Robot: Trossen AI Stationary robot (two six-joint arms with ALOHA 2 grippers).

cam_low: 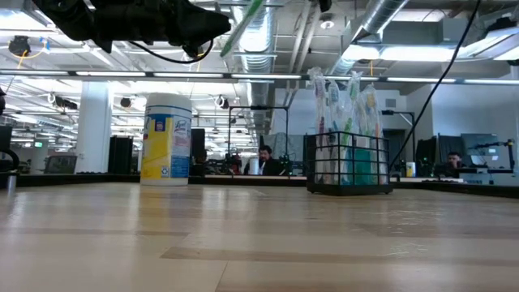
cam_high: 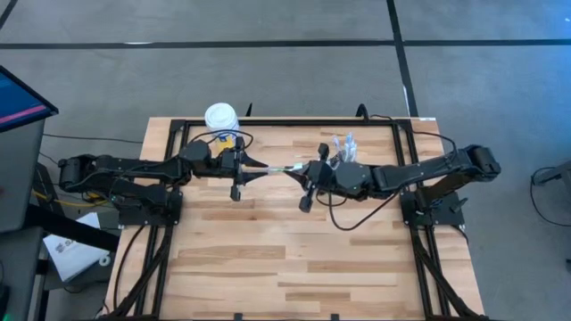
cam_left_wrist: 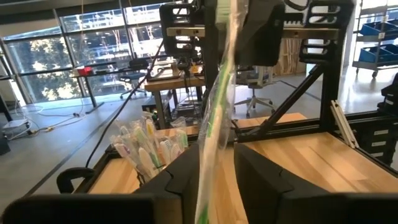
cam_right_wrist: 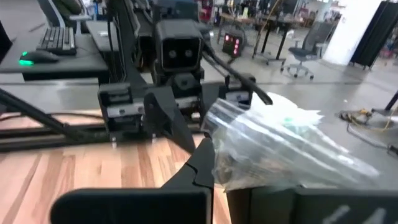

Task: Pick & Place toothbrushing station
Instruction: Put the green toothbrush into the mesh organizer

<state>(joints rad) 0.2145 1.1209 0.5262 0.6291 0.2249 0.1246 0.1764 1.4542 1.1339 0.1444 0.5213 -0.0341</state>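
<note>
Above the middle of the wooden table (cam_high: 268, 259) the two arms meet tip to tip, and a green-and-white toothbrush in a clear wrapper (cam_high: 284, 169) spans the small gap between them. The left gripper (cam_high: 266, 171) is opening its fingers (cam_left_wrist: 180, 177) around one end of this wrapped toothbrush, which in the left wrist view rises up between the two pads towards the other arm. The right gripper (cam_high: 302, 170) is closed on the opposite end, where the crinkled clear wrapper bunches between its fingers (cam_right_wrist: 205, 165) in the right wrist view. Both pincers are held well above the tabletop, as the low view shows only the left gripper's dark body and the slanting toothbrush near the picture's upper edge. The black wire-mesh holder (cam_low: 349, 165), filled with more wrapped toothbrushes (cam_low: 340, 101), stands on the table just behind the right gripper's wrist, on its far side. The yellow-and-blue jar with a white lid (cam_low: 166, 139) stands just behind the left gripper's wrist, also on the far side
</note>
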